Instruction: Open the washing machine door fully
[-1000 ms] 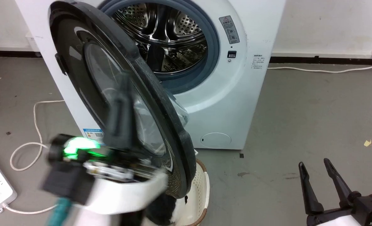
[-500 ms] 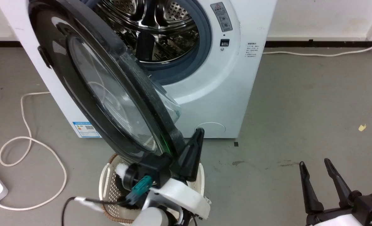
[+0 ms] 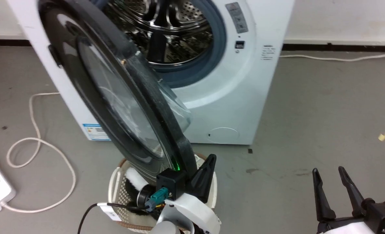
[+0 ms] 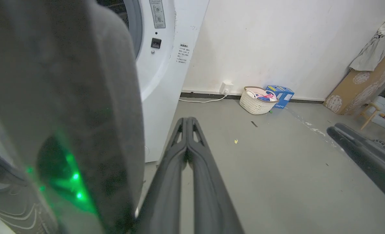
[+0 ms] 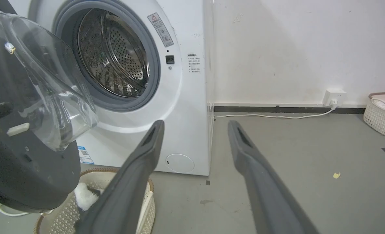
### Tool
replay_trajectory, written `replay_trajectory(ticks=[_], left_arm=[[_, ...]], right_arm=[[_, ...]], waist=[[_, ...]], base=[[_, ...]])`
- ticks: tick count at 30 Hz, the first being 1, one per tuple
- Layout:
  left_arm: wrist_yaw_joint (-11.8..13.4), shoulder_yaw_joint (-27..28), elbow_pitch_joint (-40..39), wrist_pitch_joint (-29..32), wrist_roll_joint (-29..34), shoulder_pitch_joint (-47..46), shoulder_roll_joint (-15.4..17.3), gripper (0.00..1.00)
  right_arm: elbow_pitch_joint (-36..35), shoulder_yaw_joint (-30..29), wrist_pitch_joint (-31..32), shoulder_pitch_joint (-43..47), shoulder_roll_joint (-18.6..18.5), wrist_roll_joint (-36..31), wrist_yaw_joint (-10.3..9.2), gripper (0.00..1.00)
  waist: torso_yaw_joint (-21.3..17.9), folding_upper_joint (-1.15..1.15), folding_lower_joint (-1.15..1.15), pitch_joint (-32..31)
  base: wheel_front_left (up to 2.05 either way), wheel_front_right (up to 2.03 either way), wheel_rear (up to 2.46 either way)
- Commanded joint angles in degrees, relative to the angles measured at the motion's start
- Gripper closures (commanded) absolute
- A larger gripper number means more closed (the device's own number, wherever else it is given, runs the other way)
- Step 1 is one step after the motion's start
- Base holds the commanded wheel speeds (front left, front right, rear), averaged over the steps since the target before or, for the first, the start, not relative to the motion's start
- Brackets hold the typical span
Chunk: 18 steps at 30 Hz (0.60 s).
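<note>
Just changed: the left pincer is off the outer glass, where it blurred a second ago. Now it sits low on the inner side of the rim, just right of the door's edge.
Door: the washing machine door hangs about half open, at a slant to the head camera, with its bowl window bulging toward the drum. Its angle looks much as before.
Meaning: this looks like a re-set to push from inside, and the swing is unfinished.
Left pincer: clenched, fingers pressed together on nothing, just beside the rim. Touching or not, I can't tell.
Right pincer: released, fingers spread, well apart from the machine.
Drum: bare steel, no laundry seen.
Basket under door: the white laundry basket holds something fluffy, black and white.
Far basket: by the wall, a woven basket holds colourful items.
</note>
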Motion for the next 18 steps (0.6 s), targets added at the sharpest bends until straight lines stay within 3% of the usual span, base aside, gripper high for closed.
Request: replay_trajectory(ticks=[1, 13, 15, 16, 18], left_arm=[[0.41, 1.02, 1.00, -0.68, -0.55, 0.20, 0.93, 1.00], [0.27, -1.68, -0.47, -0.45, -0.21, 5.18, 1.79, 1.00], [0.67, -1.69, -1.03, -0.25, -0.22, 5.65, 2.05, 1.00], [2.45, 0.11, -2.67, -0.35, -0.55, 7.01, 3.78, 1.00], [3.15, 1.16, -3.72, -0.22, -0.72, 7.68, 5.18, 1.00]], right_arm=[[0.31, 0.04, -0.25, -0.21, 0.22, -0.05, 0.05, 0.00], [1.21, 0.06, -0.25, 1.70, 0.23, 0.98, 0.05, 0.00], [1.30, 0.26, -0.25, 1.72, 0.23, 1.25, 0.05, 0.00], [1.64, 0.89, -0.25, 1.59, 0.23, 1.68, 0.05, 0.00], [1.73, 0.63, -0.25, 1.65, 0.23, 1.99, 0.05, 0.00]], waist=[[1.79, 0.00, 0.00, -0.97], [14.90, 0.00, 0.00, -4.41], [17.14, 0.00, 0.00, -4.60], [20.41, 0.00, 0.00, -4.97], [22.06, 0.00, 0.00, -5.01]], base=[[0.00, 0.00, 0.00], [0.00, 0.00, 0.00], [0.00, 0.00, 0.00], [0.00, 0.00, 0.00], [0.00, 0.00, 0.00]])
